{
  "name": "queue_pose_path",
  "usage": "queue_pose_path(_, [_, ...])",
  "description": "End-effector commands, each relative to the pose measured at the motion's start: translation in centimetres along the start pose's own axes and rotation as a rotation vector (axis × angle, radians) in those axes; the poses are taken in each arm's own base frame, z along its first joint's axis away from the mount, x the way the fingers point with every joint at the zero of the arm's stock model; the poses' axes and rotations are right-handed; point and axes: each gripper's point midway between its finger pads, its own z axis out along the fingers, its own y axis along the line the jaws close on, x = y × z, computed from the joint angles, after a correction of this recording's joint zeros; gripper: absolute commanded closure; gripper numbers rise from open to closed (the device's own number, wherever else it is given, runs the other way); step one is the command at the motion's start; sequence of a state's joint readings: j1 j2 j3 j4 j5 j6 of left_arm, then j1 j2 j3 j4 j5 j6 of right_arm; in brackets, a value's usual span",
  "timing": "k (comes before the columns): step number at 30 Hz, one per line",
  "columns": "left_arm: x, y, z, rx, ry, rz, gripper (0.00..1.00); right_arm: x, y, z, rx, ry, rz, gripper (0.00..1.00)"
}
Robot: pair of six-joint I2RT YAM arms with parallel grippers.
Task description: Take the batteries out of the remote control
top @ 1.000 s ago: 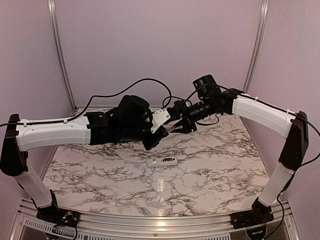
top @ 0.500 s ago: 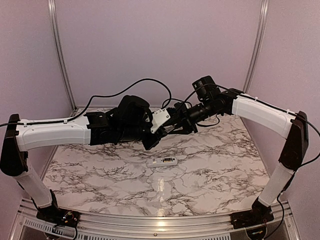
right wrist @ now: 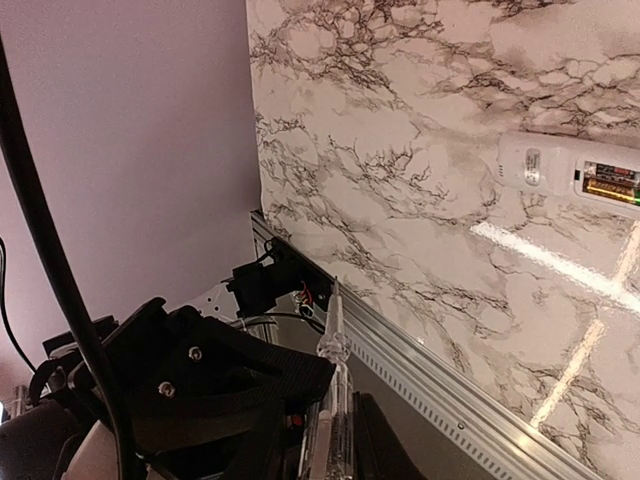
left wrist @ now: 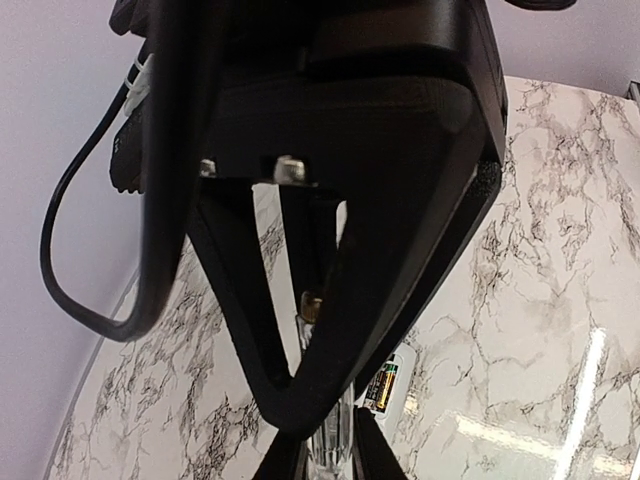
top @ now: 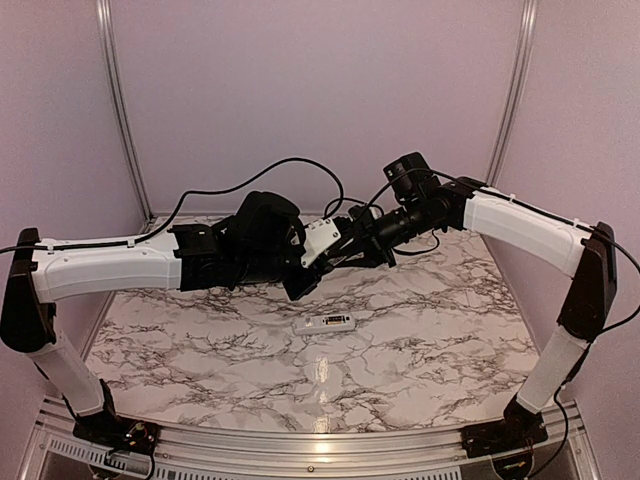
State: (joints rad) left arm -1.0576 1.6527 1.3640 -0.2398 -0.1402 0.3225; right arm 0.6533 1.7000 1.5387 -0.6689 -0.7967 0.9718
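While the pen-like tool [right wrist: 333, 360] seemed mid-handover, pinched in the left gripper [left wrist: 328, 462] and straddled by the right gripper [right wrist: 330, 450], hold unclear, the remote control [top: 326, 323] lay on the table [top: 200, 340], batteries [right wrist: 610, 187] inside, awaiting careful levering.

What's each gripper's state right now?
Left gripper: closed on the clear pen tool.
Right gripper: around the same tool; grip cannot be told.

Lit softly and evenly from above, with faint shadows. Streaked with white glare on the glossy marble table [right wrist: 400, 150] in 2 wrist views. Blurred and nearly black close to each wrist lens. Slightly soft from the top.
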Motion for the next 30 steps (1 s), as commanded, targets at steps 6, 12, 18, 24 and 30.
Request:
queue_pose_path(6, [-1.2,0.3,-0.5,-0.019,-0.035,0.018,0.93,0.2,0.0,0.9,0.027,0.013,-0.018,0.89])
queue_pose_path(12, [-1.4,0.9,-0.7,-0.054,-0.043,0.005,0.82,0.4,0.0,0.8,0.027,0.018,-0.024,1.0])
queue_pose_path(18, [-0.4,2.4,-1.9,-0.138,-0.018,-0.013,0.37,-0.5,0.5,-0.1,0.055,-0.038,-0.078,1.0])
queue_pose_path(24, [0.7,3.3,-5.2,-0.189,-0.039,-0.071,0.17,-1.7,1.5,-2.3,0.043,-0.126,-0.142,1.0])
queue_pose_path(30, [2.6,3.4,-9.0,-0.2,-0.063,-0.063,0.03,-1.8,1.8,-4.0,0.049,-0.16,-0.271,1.0])
